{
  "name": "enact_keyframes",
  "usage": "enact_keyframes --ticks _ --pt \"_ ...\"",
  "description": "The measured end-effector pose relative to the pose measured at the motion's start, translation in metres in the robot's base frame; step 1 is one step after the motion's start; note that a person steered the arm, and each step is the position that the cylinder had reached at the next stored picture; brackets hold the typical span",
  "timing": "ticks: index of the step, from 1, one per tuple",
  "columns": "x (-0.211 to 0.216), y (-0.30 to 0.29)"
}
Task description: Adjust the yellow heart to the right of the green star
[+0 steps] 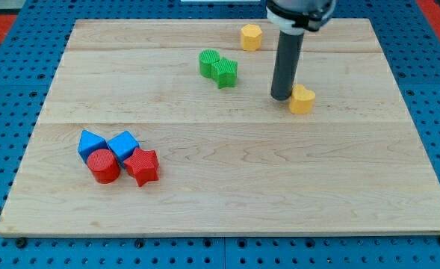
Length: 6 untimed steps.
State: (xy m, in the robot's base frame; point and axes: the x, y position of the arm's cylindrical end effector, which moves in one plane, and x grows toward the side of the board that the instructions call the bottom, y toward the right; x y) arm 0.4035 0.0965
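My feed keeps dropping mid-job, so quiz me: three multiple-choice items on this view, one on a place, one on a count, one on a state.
1. Where is my tip relative to the yellow heart?
A. at its left side in the view
B. far below it
C. beside the red blocks

2. How many blue blocks are on the board?
A. none
B. two
C. four

3. How do the green star and the other green block stand?
A. stacked
B. at opposite corners
C. side by side, apparently touching

Answers: 1 A, the rod's end sits against the heart's left edge. 2 B, two blue blocks lie by the red ones. 3 C, no gap shows between them.
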Motion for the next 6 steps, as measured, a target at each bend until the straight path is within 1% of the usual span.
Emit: enact_keyframes --ticks 1,2,3,4,5,6 --pt "0.038 -0.001" --pt "0.047 0.032" --pt "0.018 0.068" --pt "0.010 0.024" --pt "-0.010 -0.009" --pt "-0.043 -0.035"
